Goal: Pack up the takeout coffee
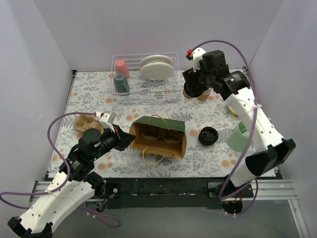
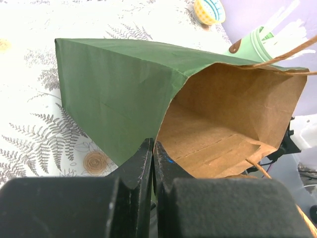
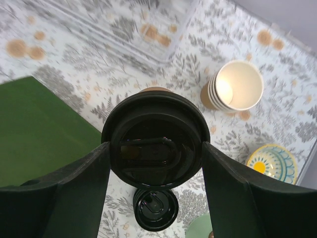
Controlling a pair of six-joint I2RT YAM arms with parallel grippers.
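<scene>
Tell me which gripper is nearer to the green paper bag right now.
Left. The left gripper is pinched on the green paper bag at its mouth edge; the right gripper is off at the table's far side, around the lidded coffee cup.

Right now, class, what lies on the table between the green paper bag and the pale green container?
A loose black lid lies between the paper bag and the pale green container, seen in the top view.

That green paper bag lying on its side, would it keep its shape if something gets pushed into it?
Probably only partly. The green paper bag is thin creased paper, so its walls likely flex. It looks light and may slide on the table, which may be why the left gripper pinches its rim. Its mouth does gape wide.
</scene>
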